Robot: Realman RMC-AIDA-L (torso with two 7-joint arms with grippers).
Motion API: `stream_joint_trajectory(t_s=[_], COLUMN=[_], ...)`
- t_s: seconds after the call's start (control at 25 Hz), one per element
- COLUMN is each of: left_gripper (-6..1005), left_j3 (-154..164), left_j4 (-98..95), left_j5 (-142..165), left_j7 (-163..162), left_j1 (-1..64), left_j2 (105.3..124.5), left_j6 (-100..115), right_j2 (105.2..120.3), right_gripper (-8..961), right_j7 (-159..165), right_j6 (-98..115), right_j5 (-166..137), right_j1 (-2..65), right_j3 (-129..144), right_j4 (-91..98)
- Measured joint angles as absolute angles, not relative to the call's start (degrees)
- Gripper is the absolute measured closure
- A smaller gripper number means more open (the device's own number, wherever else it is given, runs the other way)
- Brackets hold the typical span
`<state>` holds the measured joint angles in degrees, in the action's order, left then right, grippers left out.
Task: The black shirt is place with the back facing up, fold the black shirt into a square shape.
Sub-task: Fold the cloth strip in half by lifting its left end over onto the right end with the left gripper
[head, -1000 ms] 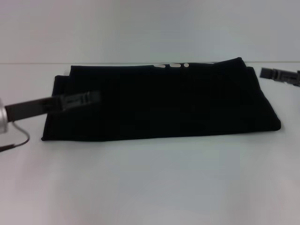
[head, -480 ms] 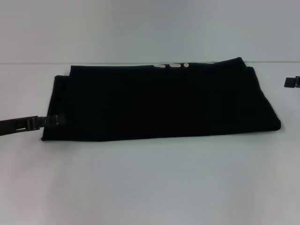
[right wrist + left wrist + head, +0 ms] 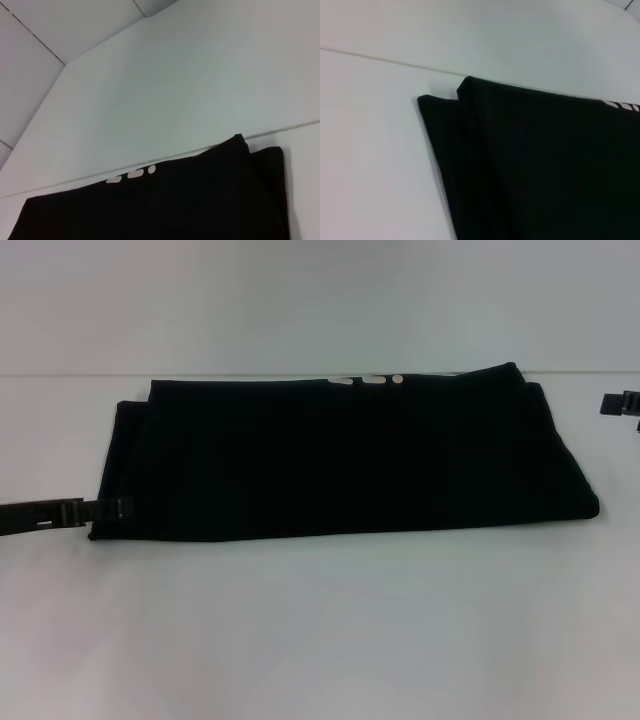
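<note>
**Black shirt, folded to a wide band, on a white table**

Black shirt [image 3: 340, 455]: lies flat across the middle of the white table [image 3: 320, 630], folded lengthwise into a broad rectangle, wider than deep, in stacked layers whose edges do not quite line up at either end. A small white print [image 3: 368, 380] of dashes and a dot shows at the far edge.

Table: plain white, matte. A seam runs across it just behind the shirt.

Left gripper [image 3: 105, 508]: enters low from the left side of the head view, its tip at the shirt's near left corner, at or just over the fabric edge. The fingers are apart; whether they touch cloth cannot be told.

Right gripper [image 3: 615, 404]: only its tip shows at the right edge of the head view, clear of the shirt's right end. Finger state cannot be told.

View notes: the left wrist view shows the stepped far left corner [image 3: 445, 100], one layer set back from the other. The right wrist view shows tiled seams in the floor beyond the table, along with the print [image 3: 132, 175] and the offset layers at the far right corner [image 3: 260, 150]. Neither wrist view shows any fingers.
</note>
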<state>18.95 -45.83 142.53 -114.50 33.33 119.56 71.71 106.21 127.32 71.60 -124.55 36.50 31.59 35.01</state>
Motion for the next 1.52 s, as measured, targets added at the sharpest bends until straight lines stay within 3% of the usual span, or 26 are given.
stream_joint_trajectory(t_s=[1.52], left_gripper=[95], left_j3=[20.15], left_j4=[-46.14], left_j5=[144.16], left_j7=[-116.32], left_j1=[34.62], left_j2=[119.26], left_j6=[74.27], right_j2=[106.46], right_gripper=[39], right_j7=[127.3], right_j6=[68.85], right_j5=[-128.13], right_j1=[37.42], right_j3=[31.82], right_j4=[32.65])
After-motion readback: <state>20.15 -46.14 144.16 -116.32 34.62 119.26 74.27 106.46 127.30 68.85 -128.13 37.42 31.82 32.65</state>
